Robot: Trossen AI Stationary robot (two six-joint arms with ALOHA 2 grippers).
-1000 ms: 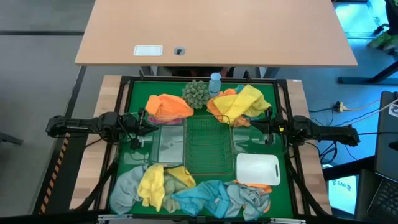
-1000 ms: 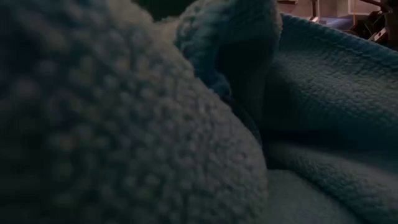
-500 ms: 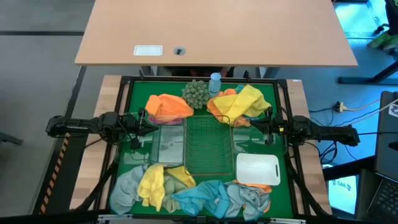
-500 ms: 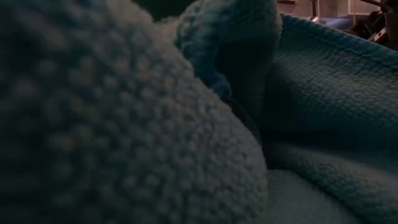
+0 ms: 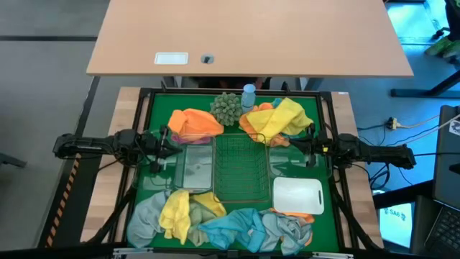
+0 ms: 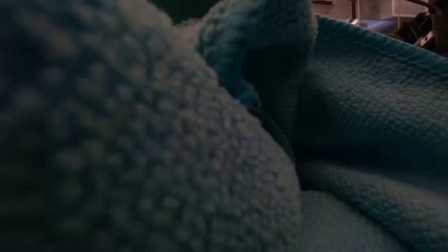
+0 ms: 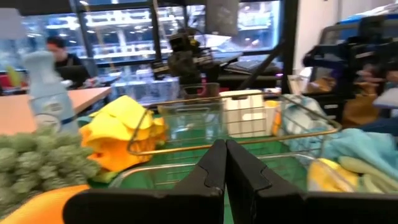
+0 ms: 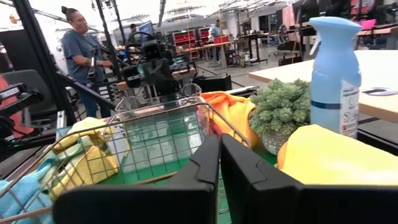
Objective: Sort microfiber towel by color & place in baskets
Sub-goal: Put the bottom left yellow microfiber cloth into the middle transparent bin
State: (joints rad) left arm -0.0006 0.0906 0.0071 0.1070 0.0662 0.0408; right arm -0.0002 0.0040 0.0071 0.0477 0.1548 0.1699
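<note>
Green matting (image 5: 154,108) covers the table – the wire-mesh basket (image 5: 238,167) sits at centre, towels (image 5: 195,124) heaped around it. Left gripper (image 5: 169,142) and right gripper (image 5: 293,145) flank it – both pinched closed, holding nothing

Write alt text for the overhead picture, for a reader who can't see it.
Two dark robot arms rest at either side of a green table, left gripper and right gripper shut, flanking a wire-mesh basket. Orange, yellow, blue and grey towels lie heaped around it.
</note>
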